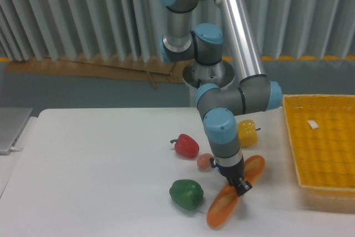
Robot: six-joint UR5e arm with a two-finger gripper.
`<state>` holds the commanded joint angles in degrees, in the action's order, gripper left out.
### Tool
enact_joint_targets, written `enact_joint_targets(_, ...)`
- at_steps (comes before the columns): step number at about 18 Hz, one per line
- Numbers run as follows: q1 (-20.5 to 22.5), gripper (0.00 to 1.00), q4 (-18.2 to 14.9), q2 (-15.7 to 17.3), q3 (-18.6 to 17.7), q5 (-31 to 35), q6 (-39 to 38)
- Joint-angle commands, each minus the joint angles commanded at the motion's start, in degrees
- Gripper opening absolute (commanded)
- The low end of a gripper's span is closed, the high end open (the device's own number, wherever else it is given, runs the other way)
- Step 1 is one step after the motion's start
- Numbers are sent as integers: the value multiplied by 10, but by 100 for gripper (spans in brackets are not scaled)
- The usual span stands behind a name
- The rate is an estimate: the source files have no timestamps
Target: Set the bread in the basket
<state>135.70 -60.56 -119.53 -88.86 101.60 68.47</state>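
Now the gripper [241, 187] is at the middle of the bread [236, 191], above the near part of the table [89, 170].

Seen from the fixed camera, the bread lies diagonally, just right of the green pepper [186, 193] and left of the basket [324, 178], apart from it. Its skin is glossy, so I judge it a light, stiff plastic toy, probably slippery; because it is long, the middle is the best place to hold, so it will not tip. The dark fingers are at this middle, across the loaf, but I cannot tell how far they are closed or whether they already press it. Counted: one bread, one basket with a small white tag [313, 124], three peppers, namely green, red pepper [186, 145] and yellow pepper [247, 132], and one small pinkish ball [204, 162] beside the arm.
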Motion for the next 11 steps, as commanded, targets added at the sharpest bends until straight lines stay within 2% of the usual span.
enact_joint_targets(11, 8, 23, -4, 28, 2, -11, 3)
